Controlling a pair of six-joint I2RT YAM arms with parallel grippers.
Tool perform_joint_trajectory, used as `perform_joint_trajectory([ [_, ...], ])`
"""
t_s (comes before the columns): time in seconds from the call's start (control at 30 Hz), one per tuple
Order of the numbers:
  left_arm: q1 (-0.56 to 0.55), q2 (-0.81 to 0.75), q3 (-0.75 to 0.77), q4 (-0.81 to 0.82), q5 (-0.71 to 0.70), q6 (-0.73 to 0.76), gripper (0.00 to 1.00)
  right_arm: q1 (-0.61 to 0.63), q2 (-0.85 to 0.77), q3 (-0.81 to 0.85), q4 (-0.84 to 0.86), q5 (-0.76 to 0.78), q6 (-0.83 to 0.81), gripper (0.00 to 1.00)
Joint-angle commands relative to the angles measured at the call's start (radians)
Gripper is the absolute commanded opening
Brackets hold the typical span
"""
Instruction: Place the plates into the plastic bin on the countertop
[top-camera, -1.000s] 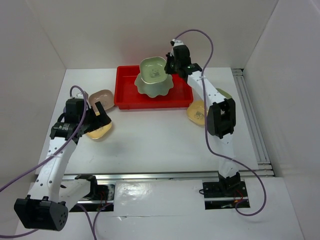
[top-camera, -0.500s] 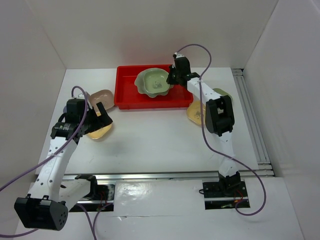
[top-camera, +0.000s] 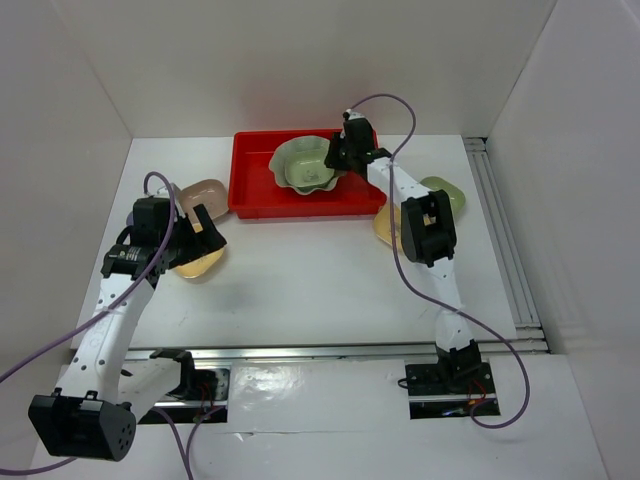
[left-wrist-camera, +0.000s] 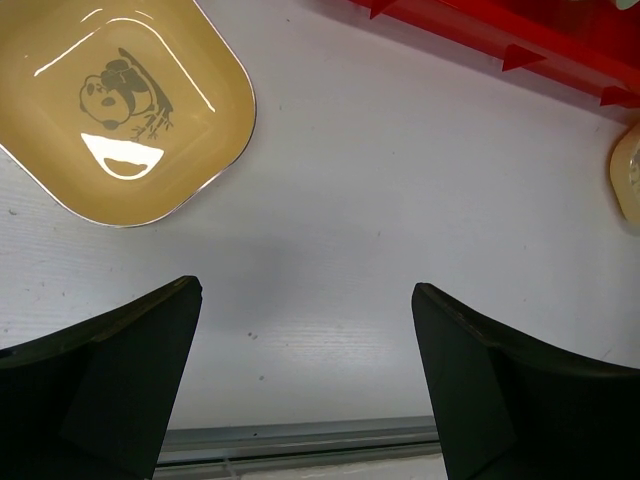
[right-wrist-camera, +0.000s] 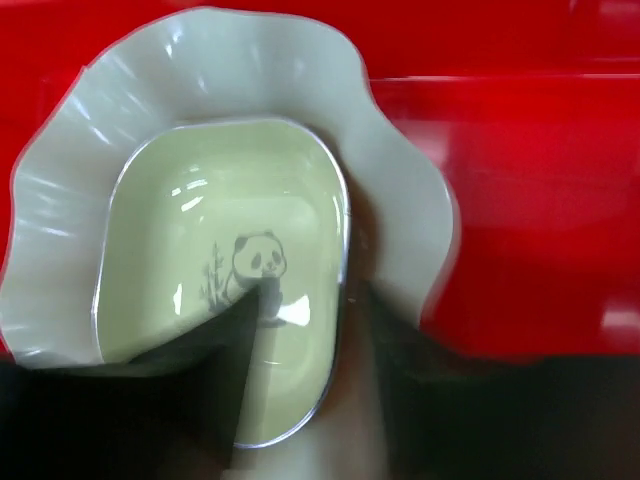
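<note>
The scalloped dish (top-camera: 300, 170) sits inside the bin (top-camera: 255, 190), near its middle, with a green plate (right-wrist-camera: 220, 290) bearing a panda print nested in it. The right gripper (top-camera: 335, 157) is at the stack's 3 o'clock edge. In the wrist view one finger (right-wrist-camera: 225, 380) lies inside the green plate and the other is outside its rim, letting go of that rim. The bin lies at 12 o'clock on the countertop (top-camera: 300, 270).

A tan plate (top-camera: 205, 190) rests just off the bin's 9 o'clock end. A yellow plate (top-camera: 195, 262) lies at the tan plate's 6 o'clock, and the left gripper (left-wrist-camera: 305, 295) hangs over it, spread wide with nothing between its fingers. Off the bin's 4 o'clock corner lie a second yellow plate (top-camera: 388, 228) and another green one (top-camera: 447, 192).
</note>
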Motion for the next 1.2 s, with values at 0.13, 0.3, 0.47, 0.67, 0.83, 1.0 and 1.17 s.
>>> perform_joint_trajectory([
  [0.13, 0.005, -0.008, 0.002, 0.045, 0.045, 0.031, 1.0, 0.014, -0.063, 0.055, 0.106, -0.054, 0.003, 1.0],
  [0.3, 0.005, -0.008, 0.002, 0.045, 0.06, 0.04, 1.0, 0.037, -0.184, 0.056, 0.096, 0.026, -0.044, 1.0],
  [0.47, 0.005, -0.017, -0.007, 0.045, 0.07, 0.04, 1.0, 0.015, -0.472, -0.168, 0.074, 0.176, -0.041, 1.0],
  [0.67, 0.005, -0.026, -0.007, 0.045, 0.07, 0.04, 1.0, -0.078, -0.9, -0.725, -0.013, 0.434, 0.006, 1.0],
  [0.83, 0.005, -0.026, -0.007, 0.045, 0.07, 0.04, 1.0, -0.218, -1.092, -1.099, -0.085, 0.373, 0.094, 0.97],
  [1.0, 0.005, -0.026, -0.007, 0.045, 0.07, 0.04, 1.0, -0.292, -1.161, -1.274, -0.013, 0.31, 0.118, 0.83],
  [1.17, 0.005, -0.035, -0.007, 0.045, 0.07, 0.04, 1.0, -0.301, -1.088, -1.349, 0.056, 0.271, 0.167, 0.79],
])
